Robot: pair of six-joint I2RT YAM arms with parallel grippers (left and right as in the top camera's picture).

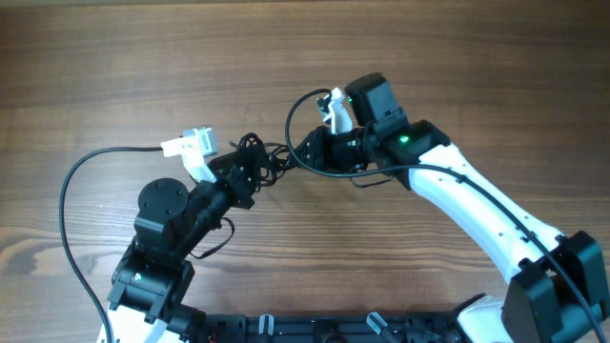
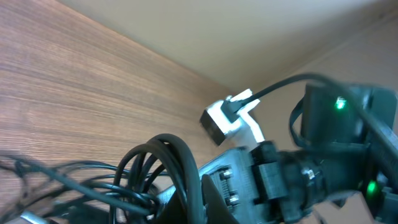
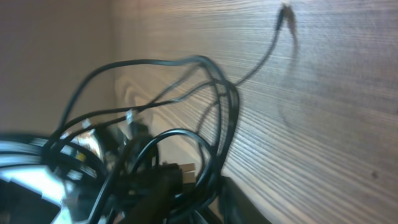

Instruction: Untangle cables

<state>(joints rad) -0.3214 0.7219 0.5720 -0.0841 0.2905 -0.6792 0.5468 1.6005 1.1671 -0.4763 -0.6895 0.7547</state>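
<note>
The cables [image 1: 254, 155] are one tight bunch right between my two grippers. My left gripper [image 1: 244, 171] touches it from the left, fingers closed, though I cannot see if a strand is pinched. My right gripper [image 1: 305, 152] is just beside it on the opposite side, and its fingers are slightly open, though I cannot tell if they are closing. One loose strand [image 3: 268, 48] runs away from the bunch, so I judge the pull should follow it.

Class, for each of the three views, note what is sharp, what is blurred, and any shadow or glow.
Overhead: evenly lit and sharp, cables distinct against the table. Left wrist: near cable loops blurred, green light on the right arm glowing. Right wrist: closest cables out of focus, while a loose plug casts a soft shadow on the wood grain.
</note>
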